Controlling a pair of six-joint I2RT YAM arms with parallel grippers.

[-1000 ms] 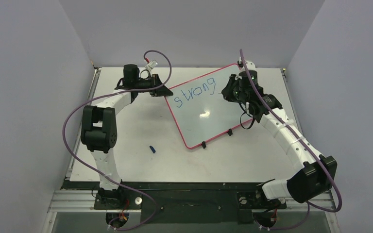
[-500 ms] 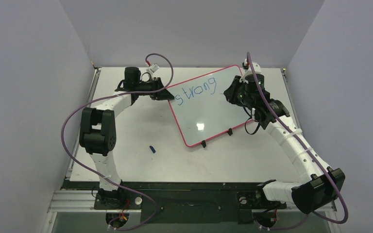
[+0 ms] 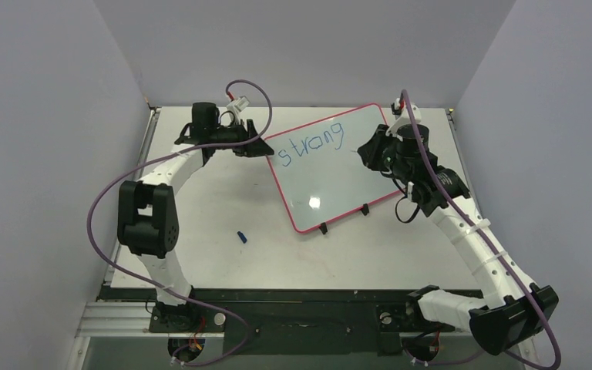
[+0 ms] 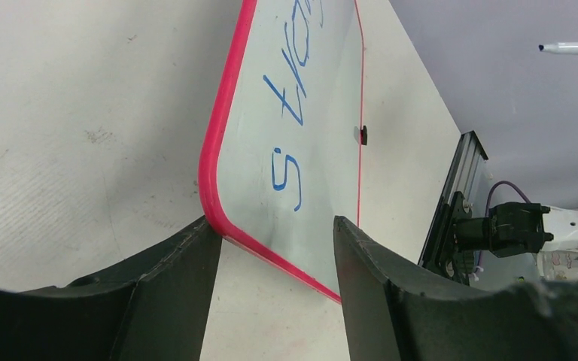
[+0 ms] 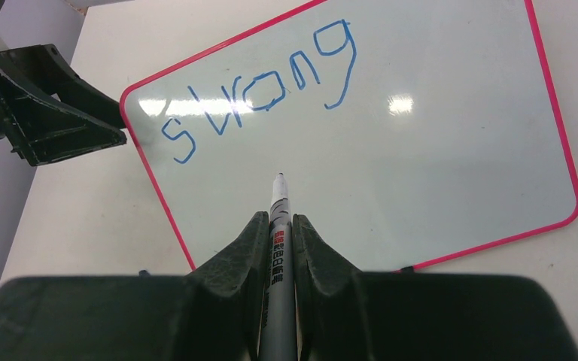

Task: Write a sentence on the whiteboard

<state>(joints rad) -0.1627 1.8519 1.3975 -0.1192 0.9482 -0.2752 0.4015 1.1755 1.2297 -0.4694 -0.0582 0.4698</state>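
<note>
A: Top external, left to right. What's around the whiteboard (image 3: pixel 331 181)?

B: It stands propped up on the table (image 3: pixel 200 254), turned at an angle. A small blue item (image 3: pixel 241 237) sits well off its near-left edge. The left gripper (image 3: pixel 258 145) is at its left corner.

A: Jaw state?

B: Left wrist view: spread wide, with the red-rimmed corner between the fingers (image 4: pixel 173 286). One finger is right at the rim, can't tell if it touches.

A: Sentence (image 3: pixel 311 145)?

B: One blue word, "strong", along the whiteboard's far-left edge.

A: Right side?

B: The right gripper (image 3: pixel 376 150) is over the whiteboard's right part, clamped on a marker (image 5: pixel 278 226). Right wrist view: tip aims at the surface below the word. Left wrist view shows the marker up in the air, clear of the whiteboard.
</note>
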